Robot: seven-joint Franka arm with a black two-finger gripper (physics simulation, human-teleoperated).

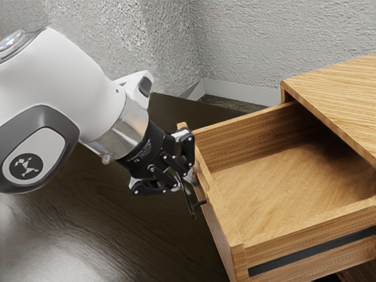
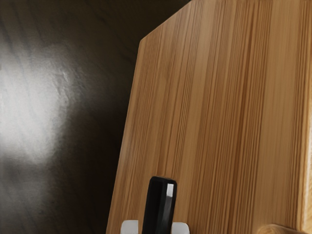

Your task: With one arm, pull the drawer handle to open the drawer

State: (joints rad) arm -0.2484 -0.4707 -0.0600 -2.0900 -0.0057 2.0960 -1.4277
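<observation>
The wooden drawer (image 1: 282,176) stands pulled far out of the cabinet (image 1: 335,88), and its inside is bare. A thin black handle (image 1: 192,202) sticks out from the drawer's front panel (image 1: 220,229). My gripper (image 1: 183,179) is at that front panel, shut on the upper end of the handle. In the wrist view the black handle (image 2: 158,200) rises between two pale fingertips (image 2: 129,227) of my gripper (image 2: 155,228), right against the drawer's wooden front (image 2: 219,122).
A dark, glossy tabletop (image 1: 88,235) lies under the arm and in front of the drawer. Rough grey walls (image 1: 247,35) with a white baseboard close off the back. The cabinet top reaches the exterior view's right edge.
</observation>
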